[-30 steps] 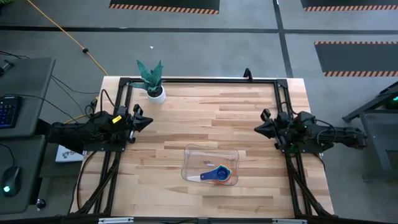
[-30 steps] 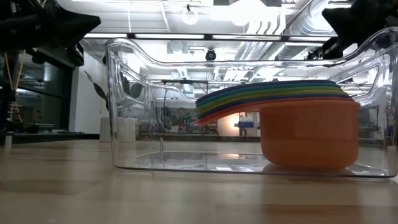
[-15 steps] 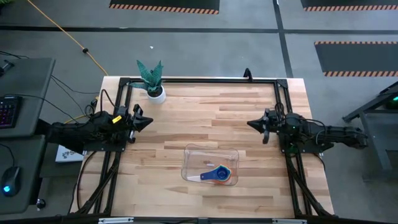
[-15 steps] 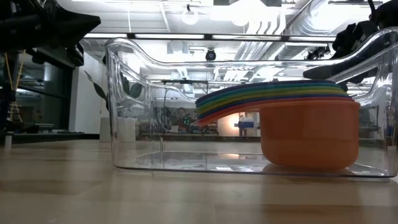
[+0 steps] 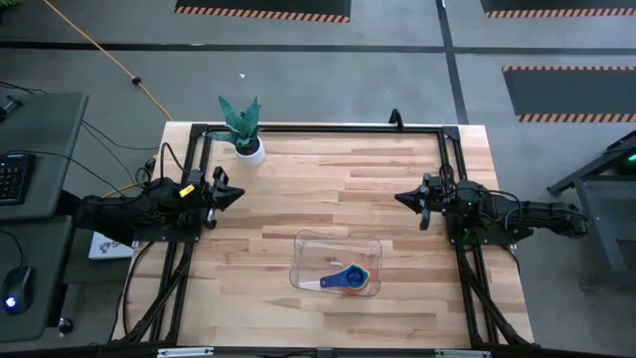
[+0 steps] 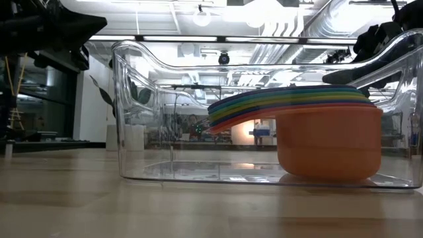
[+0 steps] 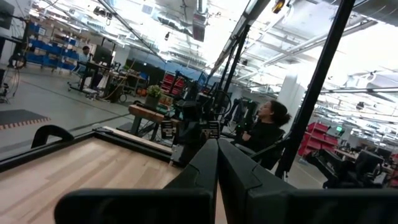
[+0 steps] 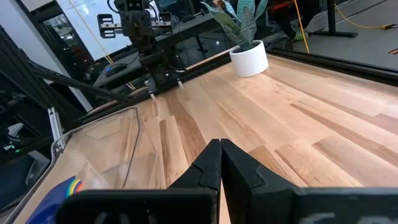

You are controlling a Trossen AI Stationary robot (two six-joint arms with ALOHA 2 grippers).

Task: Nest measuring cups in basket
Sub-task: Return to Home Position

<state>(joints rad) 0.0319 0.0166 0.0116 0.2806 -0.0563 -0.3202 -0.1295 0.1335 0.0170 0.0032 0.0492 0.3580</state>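
The measuring cups (image 5: 348,279) sit nested in one stack inside the clear basket (image 5: 316,247), near its right near corner. In the low view the orange cup (image 6: 329,142) is outermost and rests on the basket floor, with the coloured handles (image 6: 264,104) fanned above it. The right wrist view shows the basket's rim (image 8: 99,124) and a bit of the stack (image 8: 62,186). My left gripper (image 5: 238,195) hovers shut by the table's left edge. My right gripper (image 5: 399,199) hovers shut by the right edge, above and beyond the basket. Both touch nothing.
A white pot with a green plant (image 5: 246,144) stands at the table's far left corner. Black frame rails (image 5: 318,128) run along the far and side edges. Bare wood lies between the two grippers. A person (image 7: 267,127) sits beyond the table in the left wrist view.
My right gripper has moved a little toward the table's left and far edges and dropped lower, then held still for the last half second. The left arm, the cups and the basket have stayed where they were.
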